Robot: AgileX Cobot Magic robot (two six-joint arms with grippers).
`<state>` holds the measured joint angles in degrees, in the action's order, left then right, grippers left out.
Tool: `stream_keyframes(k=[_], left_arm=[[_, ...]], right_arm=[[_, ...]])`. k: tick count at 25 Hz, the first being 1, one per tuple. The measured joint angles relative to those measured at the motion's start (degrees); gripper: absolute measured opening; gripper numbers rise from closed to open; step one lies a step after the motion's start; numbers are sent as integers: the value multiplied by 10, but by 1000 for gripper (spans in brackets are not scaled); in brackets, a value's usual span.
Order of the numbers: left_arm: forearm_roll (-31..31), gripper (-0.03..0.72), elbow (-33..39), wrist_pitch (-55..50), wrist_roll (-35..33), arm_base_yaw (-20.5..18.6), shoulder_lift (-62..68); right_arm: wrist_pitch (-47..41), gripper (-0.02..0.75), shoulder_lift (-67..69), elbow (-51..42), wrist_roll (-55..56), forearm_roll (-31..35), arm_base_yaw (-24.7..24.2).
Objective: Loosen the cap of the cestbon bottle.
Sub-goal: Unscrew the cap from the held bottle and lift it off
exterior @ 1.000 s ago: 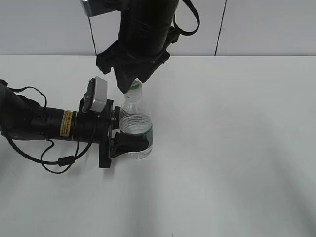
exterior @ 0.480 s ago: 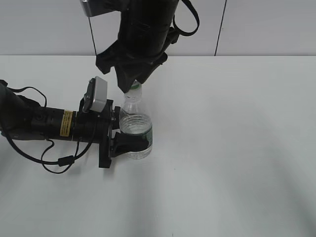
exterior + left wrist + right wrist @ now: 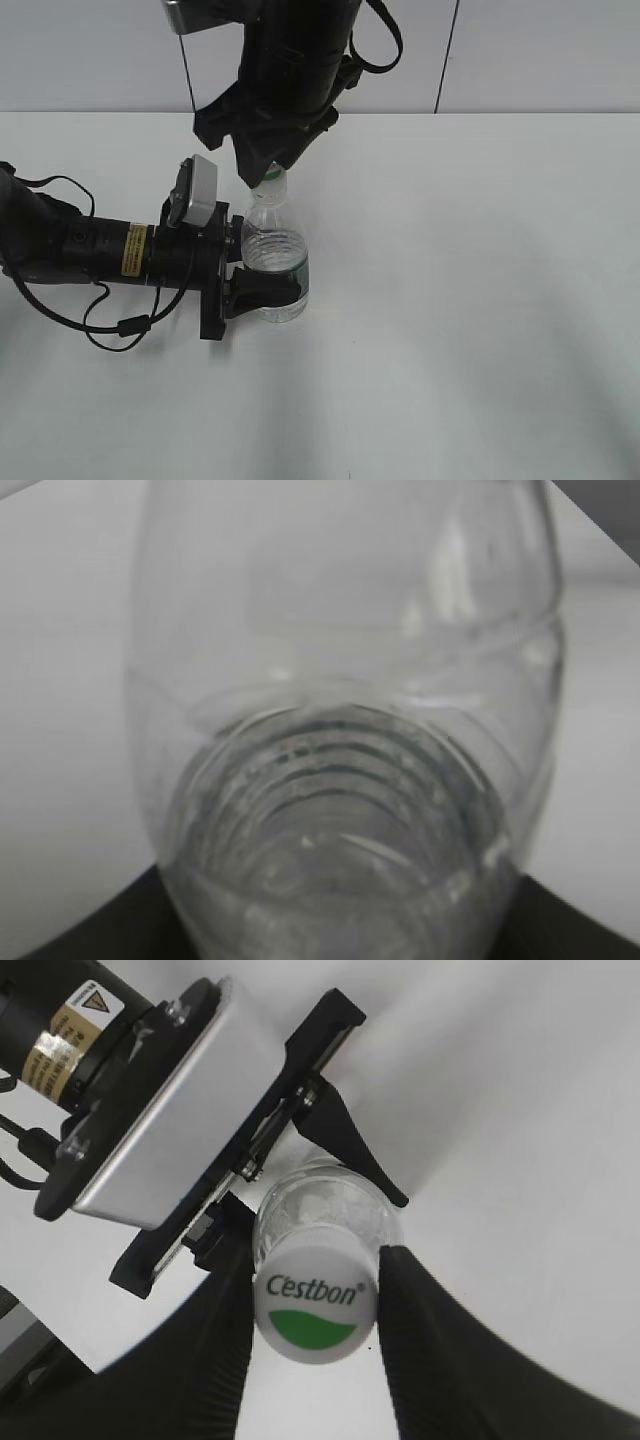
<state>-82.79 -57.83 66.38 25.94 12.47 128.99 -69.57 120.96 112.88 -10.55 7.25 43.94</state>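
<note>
The clear cestbon bottle [image 3: 275, 255] stands upright on the white table [image 3: 480, 300], with its green label band low on the body. My left gripper [image 3: 265, 292] lies along the table and is shut on the bottle's lower body. The bottle [image 3: 340, 780] fills the left wrist view. My right gripper [image 3: 266, 176] comes down from above. In the right wrist view its two black fingers [image 3: 425, 1340] press both sides of the white cap [image 3: 315, 1305], which carries a green half-disc. The cap [image 3: 270, 179] is mostly hidden in the exterior view.
The left arm, its cable [image 3: 110, 325] and its wrist camera [image 3: 196, 190] lie on the table left of the bottle. A white wall [image 3: 520, 50] stands behind the table. The left gripper's black fingers [image 3: 345, 1145] and camera block show below the cap.
The right gripper has closed further on the cap. The bottle's neck stands a little straighter. The left arm has not moved.
</note>
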Motion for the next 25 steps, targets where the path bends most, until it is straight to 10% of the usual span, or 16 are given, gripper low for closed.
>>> stream_keyframes(k=[8, 25], left_arm=[[1, 374, 0, 0, 2, 0, 0], [4, 371, 0, -2, 5, 0, 0]], right_arm=[[0, 293, 0, 0, -46, -7, 1], [1, 292, 0, 5, -580, -13, 3]])
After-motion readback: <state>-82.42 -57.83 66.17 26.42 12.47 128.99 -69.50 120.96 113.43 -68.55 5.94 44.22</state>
